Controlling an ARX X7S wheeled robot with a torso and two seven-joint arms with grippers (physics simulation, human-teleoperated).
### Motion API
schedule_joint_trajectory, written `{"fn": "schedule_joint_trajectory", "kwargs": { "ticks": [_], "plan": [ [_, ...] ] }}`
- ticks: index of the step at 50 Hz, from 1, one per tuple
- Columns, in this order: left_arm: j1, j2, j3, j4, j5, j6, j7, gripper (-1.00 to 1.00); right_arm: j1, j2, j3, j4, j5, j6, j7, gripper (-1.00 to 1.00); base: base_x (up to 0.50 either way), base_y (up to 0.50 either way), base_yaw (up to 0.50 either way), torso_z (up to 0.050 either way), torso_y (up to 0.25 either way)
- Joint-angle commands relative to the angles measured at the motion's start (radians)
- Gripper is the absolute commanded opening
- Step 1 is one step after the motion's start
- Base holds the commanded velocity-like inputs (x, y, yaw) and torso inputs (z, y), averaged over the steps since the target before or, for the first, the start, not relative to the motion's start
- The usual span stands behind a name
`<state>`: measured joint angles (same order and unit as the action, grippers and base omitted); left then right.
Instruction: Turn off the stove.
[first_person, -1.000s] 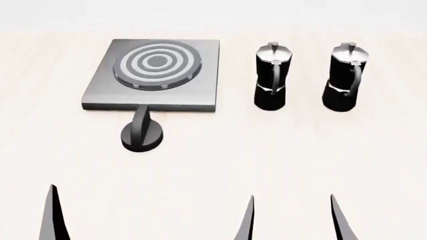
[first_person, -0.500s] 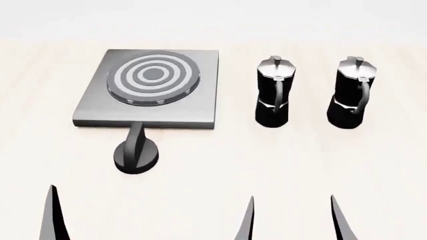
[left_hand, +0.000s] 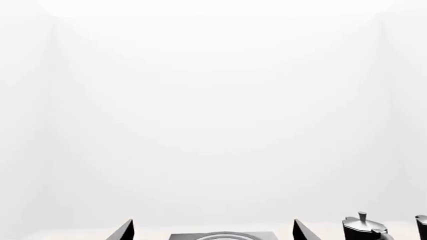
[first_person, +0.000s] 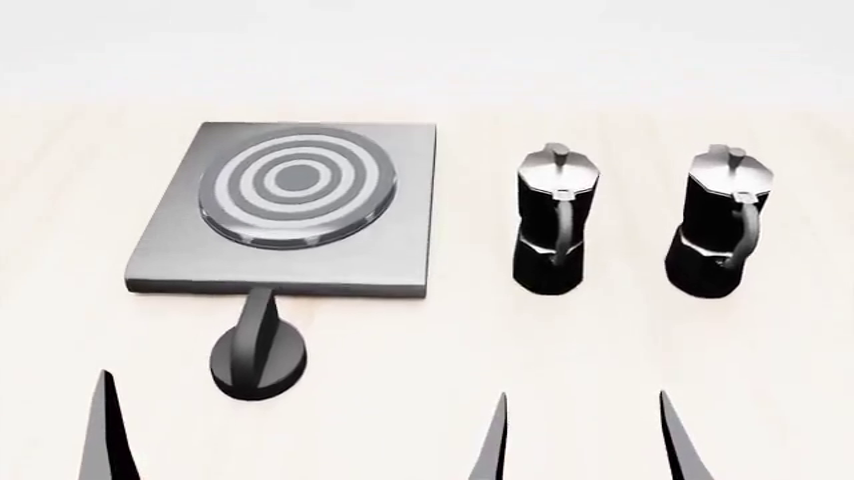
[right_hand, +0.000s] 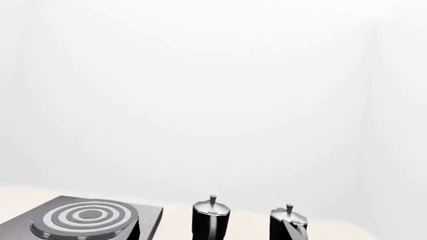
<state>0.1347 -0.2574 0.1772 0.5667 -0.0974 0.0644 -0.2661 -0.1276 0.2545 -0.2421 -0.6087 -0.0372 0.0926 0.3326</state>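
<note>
Reaching for the knob (first_person: 256, 358) carelessly, we are risking a knock against the stove plate (first_person: 287, 212) behind it, or the nearer moka pot (first_person: 554, 220) toppling. We are keeping the left gripper (left_hand: 212, 231) and right gripper (first_person: 582, 440) spread open, empty; the knob is sitting ahead of the left jaws, well apart.

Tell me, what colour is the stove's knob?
Black; the knob shows best in the head view.

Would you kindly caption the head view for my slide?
Stove with knob in front, two moka pots beside it.
</note>
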Motion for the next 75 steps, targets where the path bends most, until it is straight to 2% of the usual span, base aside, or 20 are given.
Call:
{"fn": "schedule_joint_trajectory", "kwargs": {
  "ticks": [1, 75],
  "plan": [
    [0.0, -0.005, 0.005, 0.0, -0.001, 0.001, -0.006, 1.0, 0.001, 0.006, -0.004, -0.001, 0.003, 0.002, 0.006, 1.0, 0.2, 0.0, 0.0, 0.0, 0.0],
    [-0.008, -0.034, 0.027, -0.012, -0.007, 0.007, -0.042, 1.0, 0.016, 0.049, -0.047, 0.002, 0.009, 0.005, 0.051, 1.0, 0.18, 0.0, 0.0, 0.0, 0.0]
  ]
}}
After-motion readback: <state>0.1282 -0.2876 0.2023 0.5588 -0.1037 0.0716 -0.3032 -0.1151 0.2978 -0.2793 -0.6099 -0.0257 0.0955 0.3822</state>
